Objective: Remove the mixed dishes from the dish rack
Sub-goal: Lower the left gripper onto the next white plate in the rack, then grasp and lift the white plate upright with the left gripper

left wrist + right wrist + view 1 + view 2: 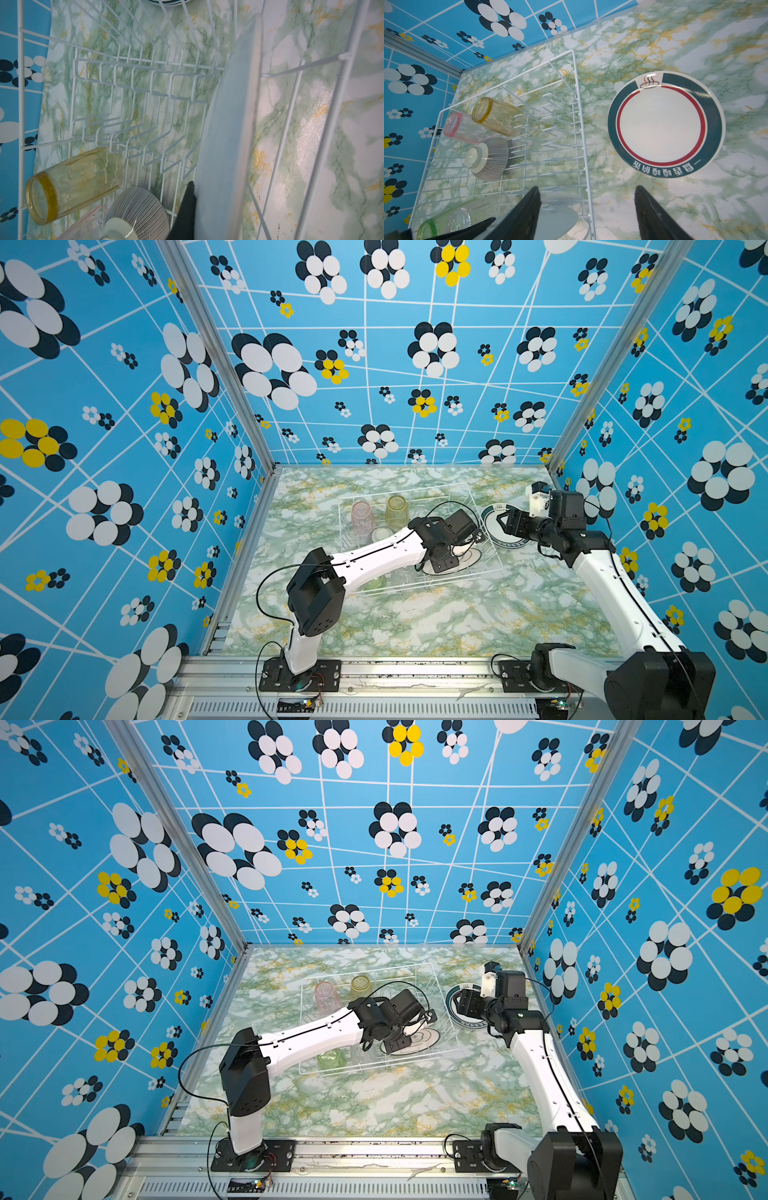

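Tumblers (496,116), bowl (490,158) in rack (579,124), plate (662,126) beside

One plate (489,531) lies right of rack (403,491) holding tumblers (363,516).

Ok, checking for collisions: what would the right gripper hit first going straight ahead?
The open right gripper would likely meet the dish rack's side wall, perhaps the table beside it; depth unclear.
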Available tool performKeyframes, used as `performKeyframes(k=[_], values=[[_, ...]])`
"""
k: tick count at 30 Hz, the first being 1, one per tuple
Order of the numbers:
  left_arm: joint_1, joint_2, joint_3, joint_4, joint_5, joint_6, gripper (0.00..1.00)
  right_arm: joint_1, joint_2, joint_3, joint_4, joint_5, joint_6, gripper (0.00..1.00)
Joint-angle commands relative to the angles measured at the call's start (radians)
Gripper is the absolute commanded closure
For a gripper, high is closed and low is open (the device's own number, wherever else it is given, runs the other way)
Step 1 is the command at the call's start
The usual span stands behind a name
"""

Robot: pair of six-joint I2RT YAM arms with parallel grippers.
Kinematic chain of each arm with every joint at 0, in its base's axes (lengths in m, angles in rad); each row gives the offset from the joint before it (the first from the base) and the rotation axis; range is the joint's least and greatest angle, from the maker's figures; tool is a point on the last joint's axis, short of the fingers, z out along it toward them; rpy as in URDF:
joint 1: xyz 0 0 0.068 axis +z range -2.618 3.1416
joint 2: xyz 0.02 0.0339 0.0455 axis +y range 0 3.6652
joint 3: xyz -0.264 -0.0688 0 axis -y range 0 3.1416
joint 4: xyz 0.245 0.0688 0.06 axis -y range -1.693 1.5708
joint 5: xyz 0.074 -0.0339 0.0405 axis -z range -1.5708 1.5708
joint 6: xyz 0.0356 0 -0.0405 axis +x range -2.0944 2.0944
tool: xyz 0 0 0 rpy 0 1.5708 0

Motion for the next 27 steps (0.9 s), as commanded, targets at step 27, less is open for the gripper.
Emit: performKeyframes(k=[27], values=[[0.382,-0.344,-0.125,0.198,0.701,-0.341,1.0,-0.023,-0.051,-0.138,0.37,-0.557,0.138,0.4]])
